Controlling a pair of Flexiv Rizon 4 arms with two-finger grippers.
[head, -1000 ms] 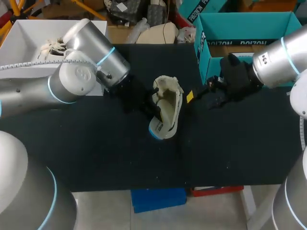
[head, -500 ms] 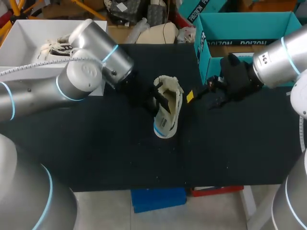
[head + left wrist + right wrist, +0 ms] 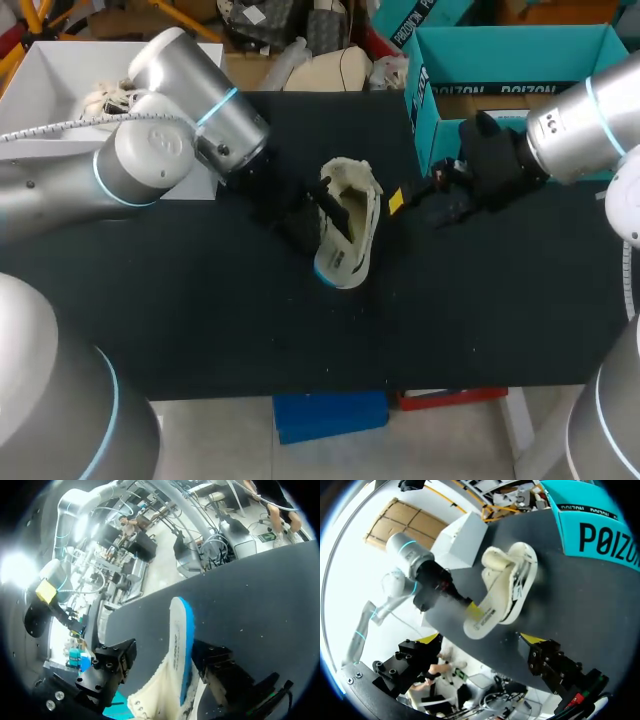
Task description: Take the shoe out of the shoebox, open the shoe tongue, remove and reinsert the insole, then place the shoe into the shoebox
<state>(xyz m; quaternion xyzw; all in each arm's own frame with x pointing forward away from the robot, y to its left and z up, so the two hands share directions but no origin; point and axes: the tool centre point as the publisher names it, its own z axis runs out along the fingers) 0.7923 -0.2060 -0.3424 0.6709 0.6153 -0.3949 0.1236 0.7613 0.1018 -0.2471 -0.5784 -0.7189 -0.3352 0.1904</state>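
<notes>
My left gripper point(image 3: 322, 216) pinches the cream sneaker point(image 3: 352, 240) standing on its sole, presumably to steady it for my spread, empty right gripper point(image 3: 480, 641) at its three o'clock.

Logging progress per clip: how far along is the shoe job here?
Done: the shoe is out of the shoebox, standing on its sole. In hand: the left gripper clamps it, one finger inside the opening; the right gripper hangs open beside the shoebox. Left: I can't tell whether the insole is done; the shoe must go back in the shoebox.
</notes>
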